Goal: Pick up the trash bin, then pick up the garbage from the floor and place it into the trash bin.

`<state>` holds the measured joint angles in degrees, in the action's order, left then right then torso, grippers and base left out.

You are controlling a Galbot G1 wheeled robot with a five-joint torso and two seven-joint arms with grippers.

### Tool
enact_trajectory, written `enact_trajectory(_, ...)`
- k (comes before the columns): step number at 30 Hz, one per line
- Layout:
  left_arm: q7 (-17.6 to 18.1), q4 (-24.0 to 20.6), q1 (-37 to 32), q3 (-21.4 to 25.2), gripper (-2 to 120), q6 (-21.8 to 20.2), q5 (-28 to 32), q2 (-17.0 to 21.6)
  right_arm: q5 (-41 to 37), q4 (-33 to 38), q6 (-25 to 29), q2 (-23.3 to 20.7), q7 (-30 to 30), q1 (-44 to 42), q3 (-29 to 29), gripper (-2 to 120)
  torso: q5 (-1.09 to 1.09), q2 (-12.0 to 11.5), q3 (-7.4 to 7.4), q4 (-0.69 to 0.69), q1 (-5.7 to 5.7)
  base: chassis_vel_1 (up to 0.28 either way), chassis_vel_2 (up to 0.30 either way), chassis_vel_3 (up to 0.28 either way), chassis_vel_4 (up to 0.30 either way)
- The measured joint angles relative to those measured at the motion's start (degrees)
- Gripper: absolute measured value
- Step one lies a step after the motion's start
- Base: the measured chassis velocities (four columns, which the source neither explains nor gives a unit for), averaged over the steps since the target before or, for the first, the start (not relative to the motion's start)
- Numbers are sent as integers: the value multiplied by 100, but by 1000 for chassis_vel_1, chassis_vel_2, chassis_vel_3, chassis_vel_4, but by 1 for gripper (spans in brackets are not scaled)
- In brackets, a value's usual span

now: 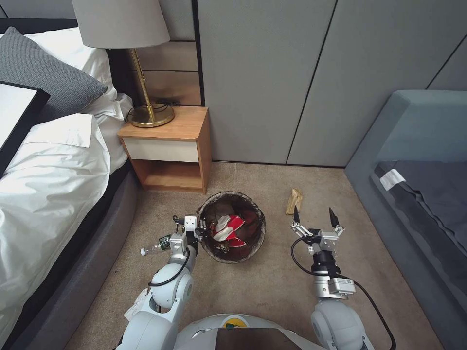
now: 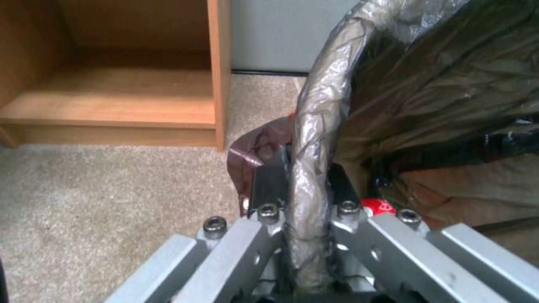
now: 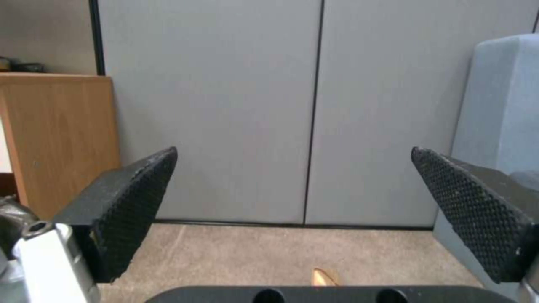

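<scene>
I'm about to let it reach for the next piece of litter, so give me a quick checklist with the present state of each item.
1. Left gripper clamped on the rim of the trash bin: ok, fingers sit either side of the bag-covered rim.
2. Right gripper open and empty: ok.
3. Tan paper bag on the carpet ahead of the right gripper, nothing between them: ok.
4. Bin opening facing up with room left: ok, red-and-white carton lies inside.
5. Small bottle still on the floor beside the left arm: not ok, yet to be collected.
6. Bin lifted off the carpet: cannot tell.
</scene>
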<state>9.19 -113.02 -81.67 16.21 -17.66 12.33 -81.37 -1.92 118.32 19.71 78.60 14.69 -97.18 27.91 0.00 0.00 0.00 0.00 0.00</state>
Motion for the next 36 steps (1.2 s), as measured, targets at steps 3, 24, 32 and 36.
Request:
enact_trajectory(3, 1, 8, -1, -10, 0, 0, -6, -2, -3, -3, 7, 1, -2, 0, 7, 97, 0, 0, 0, 0, 0, -58, 71, 64, -40)
enact_trajectory(24, 7, 37, 18, -20, 0, 0, -6, -5, -30, -14, 26, 6, -39, 29, 21, 96, 0, 0, 1, 1, 0, -167, 183, 173, -169)
enact_trajectory(32, 8, 51, 17, -19, 0, -1, -6, -19, 53, -146, 264, 30, -106, 100, 26, 96, 0, 0, 1, 1, 1, -163, 169, 164, -176)
enact_trajectory(36, 8, 53, 17, -14, 0, 2, -7, -21, 273, -237, 445, 55, -134, 154, 27, 98, 0, 0, 2, 2, 1, -133, 132, 147, -121)
